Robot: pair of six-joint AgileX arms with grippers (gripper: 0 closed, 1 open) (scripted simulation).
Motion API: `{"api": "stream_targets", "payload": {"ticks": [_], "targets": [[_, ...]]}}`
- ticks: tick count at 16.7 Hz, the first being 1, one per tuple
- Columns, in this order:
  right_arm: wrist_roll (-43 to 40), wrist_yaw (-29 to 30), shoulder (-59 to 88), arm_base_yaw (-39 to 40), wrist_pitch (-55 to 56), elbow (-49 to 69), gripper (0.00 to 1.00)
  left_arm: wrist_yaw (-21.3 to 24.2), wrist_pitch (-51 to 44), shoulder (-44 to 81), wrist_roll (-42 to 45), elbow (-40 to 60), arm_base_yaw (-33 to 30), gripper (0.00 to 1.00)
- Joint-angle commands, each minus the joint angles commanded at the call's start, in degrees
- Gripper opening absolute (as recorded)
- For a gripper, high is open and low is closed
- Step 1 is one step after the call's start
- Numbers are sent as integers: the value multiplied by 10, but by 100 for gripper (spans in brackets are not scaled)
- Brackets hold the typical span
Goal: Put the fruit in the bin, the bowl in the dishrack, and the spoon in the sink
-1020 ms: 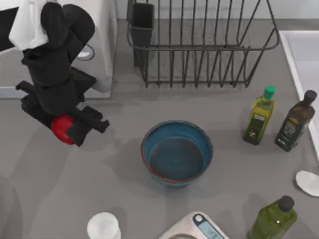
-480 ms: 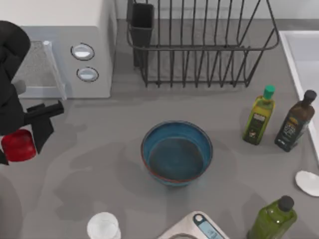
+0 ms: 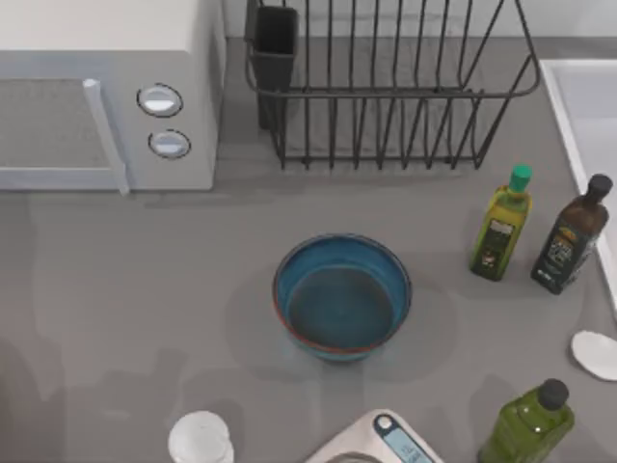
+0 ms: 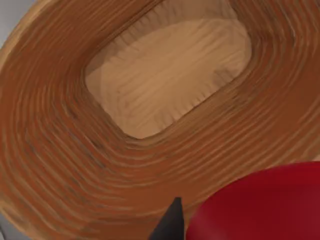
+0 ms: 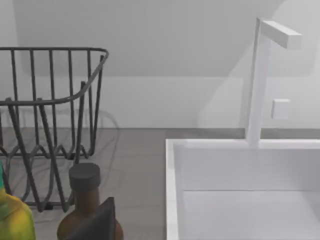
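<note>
Jaws gripping fruit point(image 4: 260, 205), above bin point(image 4: 75, 150)

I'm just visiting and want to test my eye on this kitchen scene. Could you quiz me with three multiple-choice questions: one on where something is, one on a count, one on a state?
1. Where is the red fruit?
A. In the blue bowl
B. Above a woven wooden bin
C. In the sink

2. How many bottles stand on the table in the top view?
A. One
B. Three
C. Five

3. What does the blue bowl hold?
A. Nothing
B. The spoon
C. A bottle

Answers:
1 B, the left wrist view shows it over the bin.
2 B, three stand on the right.
3 A, its inside is bare.
</note>
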Motion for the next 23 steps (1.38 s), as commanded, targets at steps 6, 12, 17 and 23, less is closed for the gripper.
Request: {"api": "stream_targets", "payload": {"ticks": [6,12,17,23], "targets": [[0,0,0,0,0,0,100,-7,-19,-40,-38,1,45,0],[0,0,0,0,0,0,100,-5,25,-29,-32,-37,48,0],[0,0,0,0,0,0,100,-5,140,-8,-22,-123,59,0],[0,0,0,0,0,0,100,-5,150,-5,-22,-132,60,8]]}}
